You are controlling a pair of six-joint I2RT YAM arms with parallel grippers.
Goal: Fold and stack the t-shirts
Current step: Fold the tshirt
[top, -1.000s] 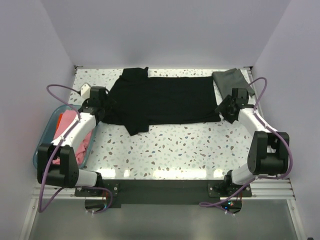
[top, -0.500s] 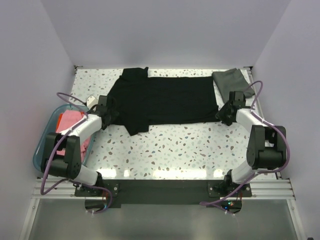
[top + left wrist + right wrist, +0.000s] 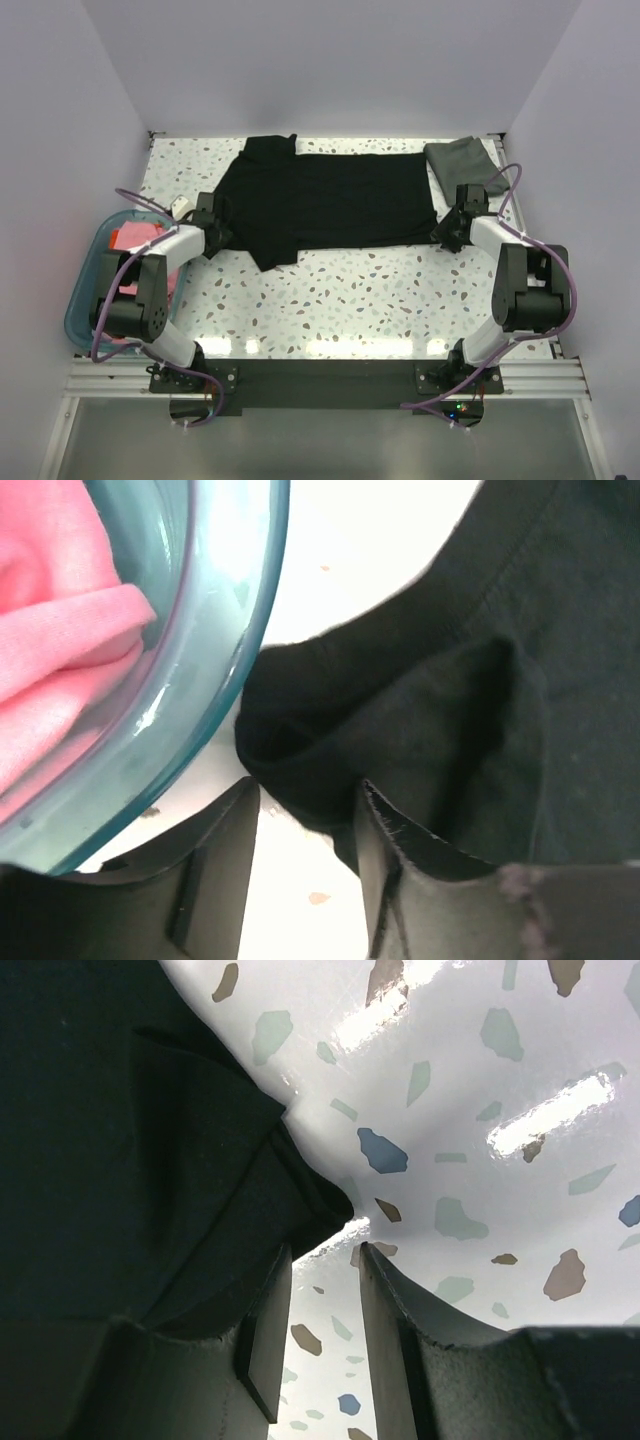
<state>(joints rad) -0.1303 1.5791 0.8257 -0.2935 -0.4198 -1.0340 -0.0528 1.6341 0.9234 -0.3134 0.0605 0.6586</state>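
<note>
A large black t-shirt [image 3: 330, 205] lies spread flat across the back of the table. My left gripper [image 3: 215, 232] is low at its left edge, beside the tub. In the left wrist view the gripper [image 3: 305, 795] is open, with a fold of the black cloth [image 3: 420, 710] at its fingertips. My right gripper [image 3: 447, 232] is at the shirt's near right corner. In the right wrist view it [image 3: 325, 1250] is open, with the cloth corner [image 3: 200, 1180] just ahead of the tips. A dark grey-green shirt [image 3: 462, 160] lies folded at the back right.
A translucent teal tub [image 3: 82, 300] stands at the left table edge, holding pink cloth [image 3: 50, 660] and orange-red cloth [image 3: 125, 238]. Its rim [image 3: 235, 630] is close to my left gripper. Speckled tabletop [image 3: 350, 290] lies in front of the shirt.
My left gripper moved nearer and down onto the shirt's left edge. My right gripper moved slightly nearer, to the shirt's near right corner. The shirt has not moved.
</note>
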